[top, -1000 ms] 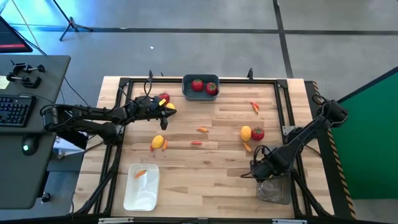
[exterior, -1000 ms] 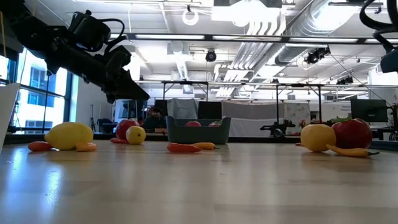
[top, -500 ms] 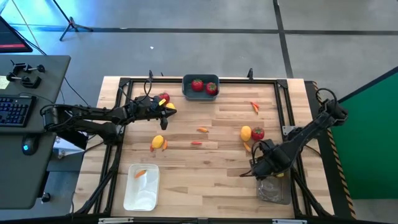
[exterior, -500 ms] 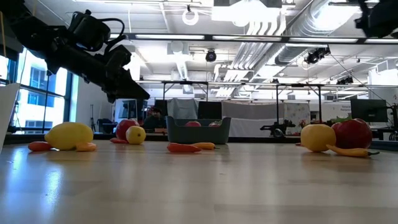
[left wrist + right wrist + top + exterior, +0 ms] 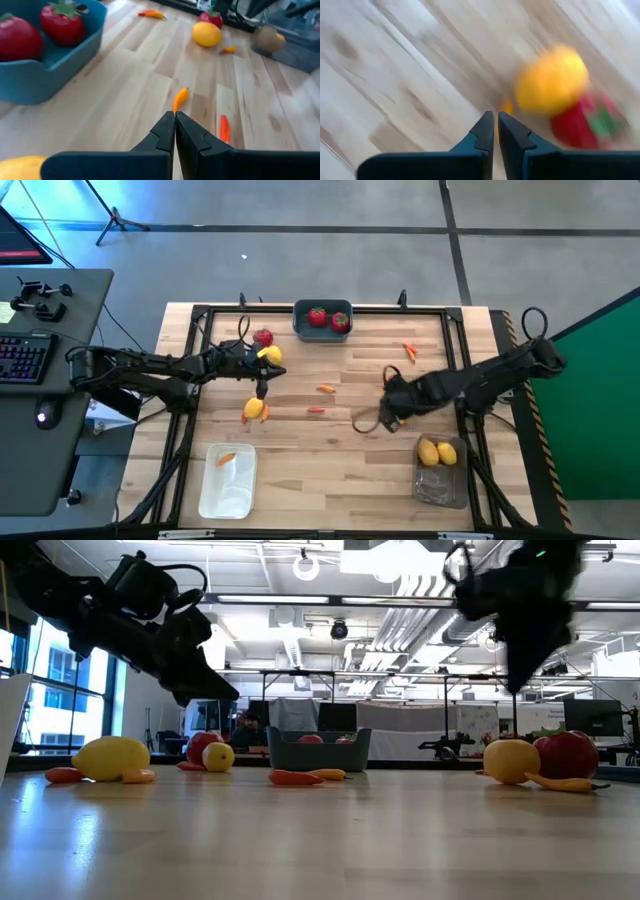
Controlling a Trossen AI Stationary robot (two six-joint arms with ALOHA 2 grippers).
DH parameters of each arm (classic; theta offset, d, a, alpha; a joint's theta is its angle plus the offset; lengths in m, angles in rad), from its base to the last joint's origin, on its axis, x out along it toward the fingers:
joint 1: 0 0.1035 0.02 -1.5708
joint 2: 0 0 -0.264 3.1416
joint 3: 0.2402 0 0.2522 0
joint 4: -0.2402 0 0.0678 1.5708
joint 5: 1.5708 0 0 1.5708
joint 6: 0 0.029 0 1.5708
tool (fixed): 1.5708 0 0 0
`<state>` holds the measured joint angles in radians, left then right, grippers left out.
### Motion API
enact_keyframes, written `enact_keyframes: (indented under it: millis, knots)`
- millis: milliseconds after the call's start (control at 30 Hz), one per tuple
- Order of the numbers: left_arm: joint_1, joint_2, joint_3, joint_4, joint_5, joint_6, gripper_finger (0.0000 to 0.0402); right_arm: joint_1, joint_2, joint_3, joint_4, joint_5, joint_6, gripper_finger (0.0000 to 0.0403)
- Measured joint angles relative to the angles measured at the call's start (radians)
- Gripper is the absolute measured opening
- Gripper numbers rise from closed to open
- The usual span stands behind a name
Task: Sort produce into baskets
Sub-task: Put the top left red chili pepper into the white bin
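Note:
My right gripper [image 5: 495, 120] is shut on nothing and hangs above a lemon [image 5: 552, 85] and a red tomato [image 5: 585, 125]; in the high view its arm [image 5: 450, 385] hides both. My left gripper [image 5: 175, 120] is shut and empty, beside a lemon [image 5: 270, 354] and a tomato [image 5: 264, 337] at the far left. Two tomatoes lie in the blue basket [image 5: 323, 330]. The smoky basket [image 5: 440, 485] holds two lemons [image 5: 437, 452]. An orange pepper [image 5: 226, 459] lies in the white basket [image 5: 228, 490].
Loose on the wood lie a lemon with orange pieces [image 5: 255, 410], an orange pepper [image 5: 326, 389], a red pepper [image 5: 316, 409] and another red one [image 5: 408, 350]. A black frame [image 5: 455, 330] borders the table. A desk with a keyboard [image 5: 25, 355] stands to the left.
My right gripper has left the smoky basket at the near right and swung up, toward the far edge and the table's left. It now hangs over the lemon and tomato. Two lemons lie uncovered in the smoky basket.

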<state>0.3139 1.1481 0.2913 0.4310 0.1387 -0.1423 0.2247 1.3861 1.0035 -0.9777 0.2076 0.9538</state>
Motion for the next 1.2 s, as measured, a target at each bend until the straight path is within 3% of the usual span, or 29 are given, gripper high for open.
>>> enact_keyframes:
  millis: [133,267,600,833,933,1100,1200]
  knots:
    - [-0.018,0.0,0.0,-0.025,-0.077,0.056,0.0019,-0.096,0.0,-0.056,0.312,-0.006,-0.306,0.0002]
    - [-0.012,0.0,0.022,-0.112,-0.135,0.074,0.0045,-0.189,0.0,-0.058,0.462,-0.007,-0.471,0.0002]
    - [-0.024,0.0,0.169,-0.526,-0.31,0.157,0.0098,-0.297,0.008,-0.059,0.496,-0.007,-0.686,0.0]
    - [0.008,0.0,0.275,-0.804,-0.35,0.224,0.0097,-0.327,0.008,-0.059,0.512,0.0,-0.751,0.0]
    - [0.087,0.0,0.279,-0.821,-0.329,0.253,0.0086,-0.339,0.008,-0.059,0.513,0.003,-0.76,0.0]
    - [0.254,0.0,0.279,-0.809,-0.181,0.314,0.0063,-0.351,0.008,-0.059,0.513,0.006,-0.779,0.0]
    - [0.316,0.007,0.279,-0.813,-0.188,0.312,0.0058,-0.356,0.008,-0.059,0.513,0.006,-0.779,0.0]
